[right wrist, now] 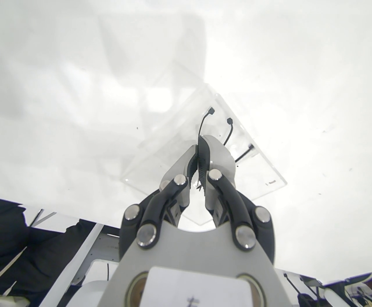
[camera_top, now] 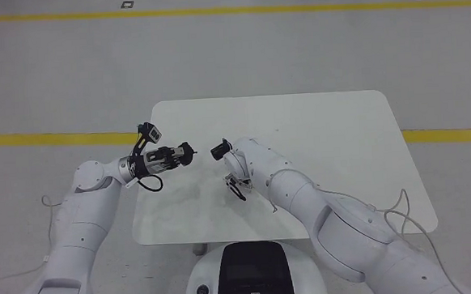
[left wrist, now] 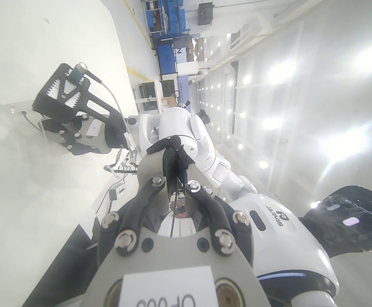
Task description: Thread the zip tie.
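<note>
White table — left gripper, nine o'clock of right gripper, both pinching black zip tie; poor alignment could miss its head.

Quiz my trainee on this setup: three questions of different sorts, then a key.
1. True or false: the left gripper is shut on a zip tie.
2. How many black zip tie heads show over the clear tray?
3. In the top view, the right gripper: A) faces the left one over the table; B) rests at a table corner; C) hangs beyond the table.
Key: 1 true; 2 three; 3 A.
</note>
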### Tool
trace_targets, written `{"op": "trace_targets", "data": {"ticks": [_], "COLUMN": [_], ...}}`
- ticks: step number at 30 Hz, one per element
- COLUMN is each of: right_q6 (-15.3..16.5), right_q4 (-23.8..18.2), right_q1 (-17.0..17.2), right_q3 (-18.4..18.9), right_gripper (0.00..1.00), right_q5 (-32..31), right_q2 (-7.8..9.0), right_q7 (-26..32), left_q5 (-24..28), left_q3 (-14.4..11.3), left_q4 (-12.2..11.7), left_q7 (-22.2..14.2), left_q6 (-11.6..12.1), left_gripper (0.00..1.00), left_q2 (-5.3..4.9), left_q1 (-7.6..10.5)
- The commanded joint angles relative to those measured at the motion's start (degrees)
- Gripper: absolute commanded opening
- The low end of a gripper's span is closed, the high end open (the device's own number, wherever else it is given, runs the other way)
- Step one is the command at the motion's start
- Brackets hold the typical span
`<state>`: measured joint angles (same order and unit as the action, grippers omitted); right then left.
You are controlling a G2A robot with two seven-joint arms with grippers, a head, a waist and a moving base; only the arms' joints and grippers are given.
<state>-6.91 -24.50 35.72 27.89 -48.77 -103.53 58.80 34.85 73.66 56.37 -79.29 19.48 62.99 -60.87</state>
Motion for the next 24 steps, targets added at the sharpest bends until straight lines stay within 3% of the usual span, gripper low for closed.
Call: {"op": "trace_targets", "data": {"ticks": [1, 7, 13, 20, 24], "right_q6": [-0.2, -0.7, 0.6, 0.4, -1.4], "right_q4": [0.1, -0.4, -2.7, -8.6, -14.8], "right_q1": [-0.1, -0.6, -0.8, 0.6, 2.8], "right_q3": [0.1, 0.8, 2.9, 6.2, 9.0], "right_gripper": [0.0, 0.0, 0.0, 0.0, 0.0], "right_q5": [-0.2, -0.4, 0.5, -0.3, -2.0], "right_q2": [-0.21, -0.37, 0.61, 3.45, 5.92], "right_q7": [-0.2, -0.5, -0.7, -0.1, 0.8], "left_q5": [0.0, 0.0, 0.0, 0.0, 0.0], "left_q3": [0.0, 0.0, 0.0, 0.0, 0.0], "left_q4": [0.0, 0.0, 0.0, 0.0, 0.0], "left_q7": [0.0, 0.0, 0.0, 0.0, 0.0], "left_q6": [0.0, 0.0, 0.0, 0.0, 0.0], "left_gripper": [0.0, 0.0, 0.0, 0.0, 0.0], "left_q2": [0.0, 0.0, 0.0, 0.0, 0.0], "left_q1": [0.0, 0.0, 0.0, 0.0, 0.0]}}
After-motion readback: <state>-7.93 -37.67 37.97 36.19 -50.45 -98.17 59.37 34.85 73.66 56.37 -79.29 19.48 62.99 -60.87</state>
